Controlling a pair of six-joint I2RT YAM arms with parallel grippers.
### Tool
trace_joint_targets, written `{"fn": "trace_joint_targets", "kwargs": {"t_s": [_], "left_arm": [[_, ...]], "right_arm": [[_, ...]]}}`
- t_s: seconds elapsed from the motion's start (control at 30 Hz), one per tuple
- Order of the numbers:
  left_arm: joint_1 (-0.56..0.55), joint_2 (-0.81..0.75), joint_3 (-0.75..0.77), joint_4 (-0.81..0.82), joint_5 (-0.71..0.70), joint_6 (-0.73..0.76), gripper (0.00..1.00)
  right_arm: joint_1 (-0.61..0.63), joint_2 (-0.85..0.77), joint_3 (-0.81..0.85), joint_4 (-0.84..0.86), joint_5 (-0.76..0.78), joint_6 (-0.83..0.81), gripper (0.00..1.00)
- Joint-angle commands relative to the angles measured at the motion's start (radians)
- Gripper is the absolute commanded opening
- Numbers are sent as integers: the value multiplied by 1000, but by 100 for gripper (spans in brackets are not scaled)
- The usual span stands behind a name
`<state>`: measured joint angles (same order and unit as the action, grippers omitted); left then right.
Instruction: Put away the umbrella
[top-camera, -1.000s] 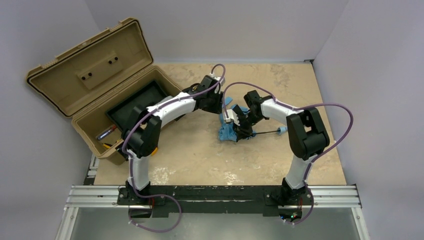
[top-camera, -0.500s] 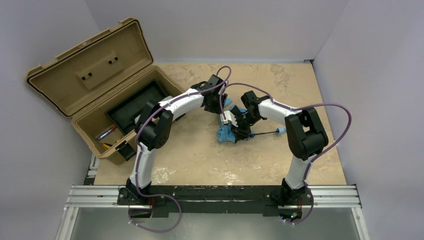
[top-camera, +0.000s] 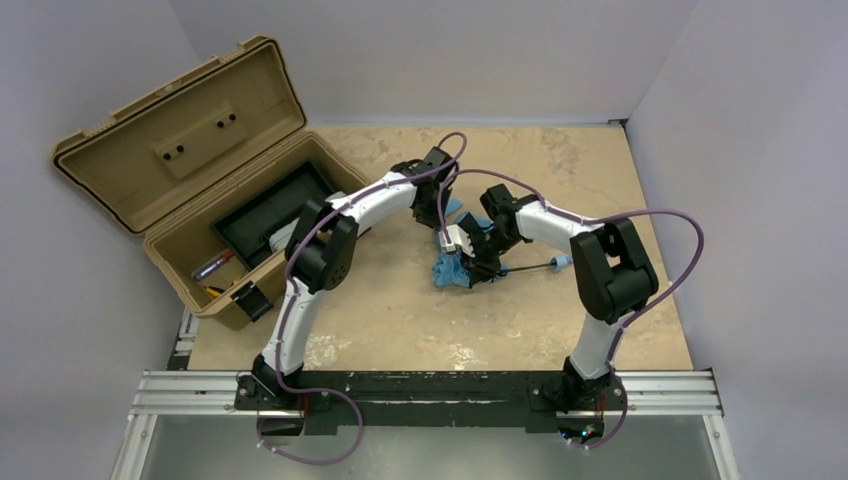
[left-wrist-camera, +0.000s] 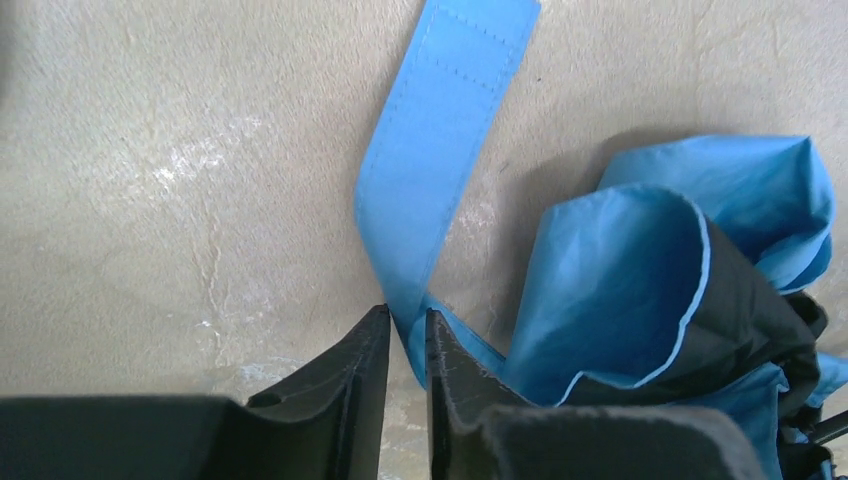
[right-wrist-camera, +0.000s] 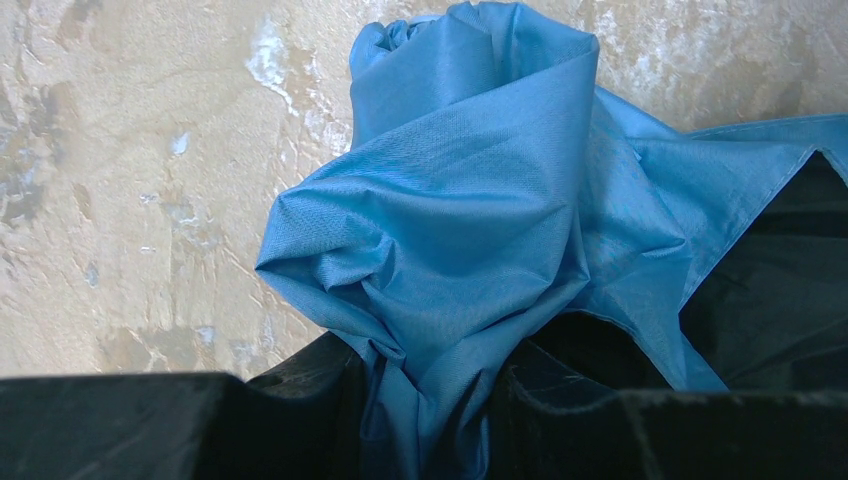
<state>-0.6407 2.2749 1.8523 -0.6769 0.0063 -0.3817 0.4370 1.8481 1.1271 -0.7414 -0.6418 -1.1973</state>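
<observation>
The umbrella (top-camera: 448, 270) is a crumpled sky-blue bundle lying mid-table. Its thin black shaft (top-camera: 530, 266) runs right to a small blue handle (top-camera: 566, 261). My right gripper (top-camera: 468, 258) sits on top of the bundle. In the right wrist view the right gripper (right-wrist-camera: 430, 350) is shut on a bunched fold of the fabric (right-wrist-camera: 470, 180). My left gripper (top-camera: 446, 207) is at the bundle's far edge. In the left wrist view the left gripper (left-wrist-camera: 407, 312) is nearly closed, with the flat blue closing strap (left-wrist-camera: 440, 150) pinched between its tips, beside the canopy folds (left-wrist-camera: 620, 280).
An open tan toolbox (top-camera: 180, 200) stands at the far left with its lid leaning back. It holds a black tray (top-camera: 265, 215) and small tools at its near end. Grey walls close in the table on the left, right and back.
The left arm has swung its elbow right and stretched out, and its gripper has shifted slightly farther back over the strap. The right gripper and the bundle have edged a little to the left.
</observation>
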Motion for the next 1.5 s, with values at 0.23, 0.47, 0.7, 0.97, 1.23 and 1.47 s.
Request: {"fn": "trace_joint_targets", "kwargs": {"t_s": [0.23,0.47,0.7,0.97,1.23,1.47], "left_arm": [[70,-2,86,-71,55,-74,4],[122,1,95,-70,122,-109,6],[144,22,195,-103,178,-100,21],[153,-108,168,-44,264,-94,29],[172,-481,-57,134,223,-74,42],[212,-884,-330,240,72,125,68]], "right_arm": [[54,65,-137,-176,120,18,14],[72,78,-127,-187,133,16,14],[72,87,-123,-181,135,26,14],[76,131,-106,-177,145,37,13],[77,165,-76,-213,140,27,13],[78,221,-30,-242,169,42,11]]}}
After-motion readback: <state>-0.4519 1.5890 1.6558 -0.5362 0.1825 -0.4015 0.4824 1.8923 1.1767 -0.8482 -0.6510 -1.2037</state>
